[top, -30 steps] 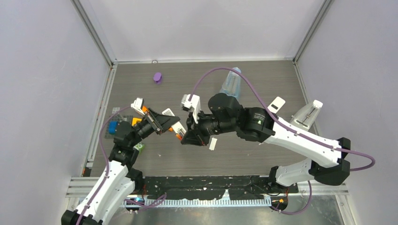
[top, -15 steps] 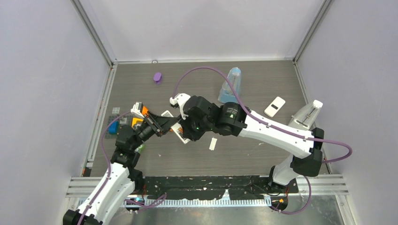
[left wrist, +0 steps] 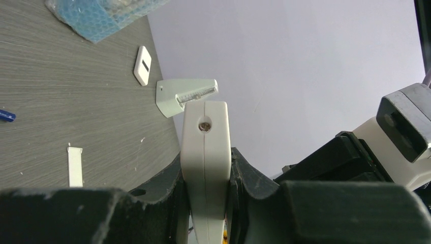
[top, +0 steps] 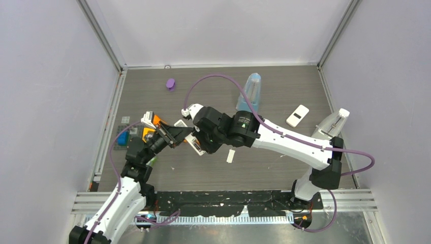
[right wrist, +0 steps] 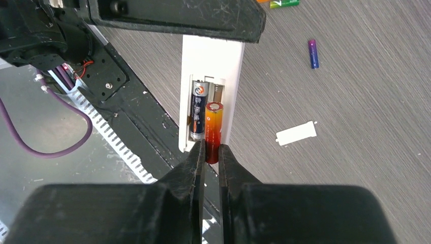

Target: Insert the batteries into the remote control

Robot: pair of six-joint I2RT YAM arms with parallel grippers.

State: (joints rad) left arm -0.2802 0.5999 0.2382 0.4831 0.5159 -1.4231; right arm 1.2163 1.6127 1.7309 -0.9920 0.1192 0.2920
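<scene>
Swung leftward, right jaws pinch red battery [right wrist: 214, 127], its far end in remote [right wrist: 211, 58].

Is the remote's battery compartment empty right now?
No, a dark battery lies in one slot of the remote, and the right fingers pinch a red-orange battery at the slot beside it.

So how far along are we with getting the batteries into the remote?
Done: one dark battery already sits in the open compartment of the remote. In hand: the left tool grips the remote while the right tool holds a red battery at the second slot, not yet seated. Left: press it in, then probably refit the loose white cover.
</scene>
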